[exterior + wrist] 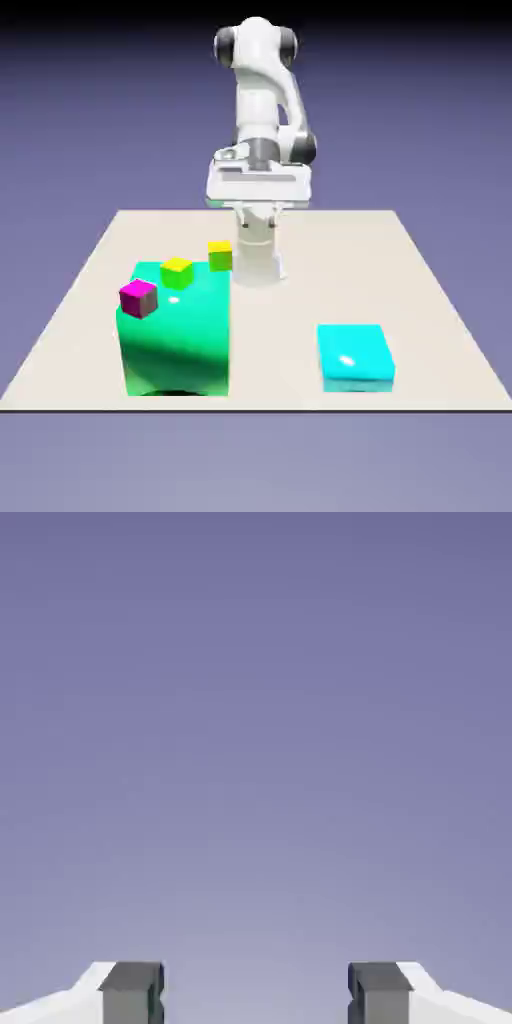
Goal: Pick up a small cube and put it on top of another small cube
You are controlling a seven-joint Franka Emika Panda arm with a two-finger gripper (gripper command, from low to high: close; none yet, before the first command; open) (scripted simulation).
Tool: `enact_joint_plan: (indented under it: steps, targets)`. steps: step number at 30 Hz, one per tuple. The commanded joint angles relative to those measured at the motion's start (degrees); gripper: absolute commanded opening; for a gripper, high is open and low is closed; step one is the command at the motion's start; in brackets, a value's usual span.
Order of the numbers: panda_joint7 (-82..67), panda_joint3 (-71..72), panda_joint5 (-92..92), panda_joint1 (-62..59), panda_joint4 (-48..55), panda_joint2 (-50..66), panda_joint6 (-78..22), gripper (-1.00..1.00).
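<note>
1. The jaws stood spread with nothing between them; in the hand view each grey fingertip (pixel 131 990) framed only plain backdrop.
2. The gripper (pixel 256 205) hung at upper centre of the exterior view.
3. The magenta small cube (pixel 138 297) sat at the green block's (pixel 178 335) left top edge, at centre left.
4. The yellow-topped cube (pixel 220 255) rested on the green block's back right edge; a second yellow cube (pixel 176 271) sat on the block.
5. A cyan block (pixel 355 357) lay at lower right.
</note>
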Motion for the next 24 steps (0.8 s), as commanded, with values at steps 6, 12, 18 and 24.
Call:
enact_joint_plan:
  steps: [6, 12, 18, 24]
  targets:
    - [-0.56, -12.46, -12.63, 3.44, 1.26, -8.20, -10.08, 0.00]
    - [-1.12, -24.92, -25.25, 6.87, 2.53, -16.39, -20.16, 0.00]
    - [-1.69, -37.38, -37.88, 10.31, 3.79, -24.58, -30.24, 0.00]
    - [-2.25, -49.84, -50.50, 13.75, 5.05, -32.78, -40.32, 0.00]
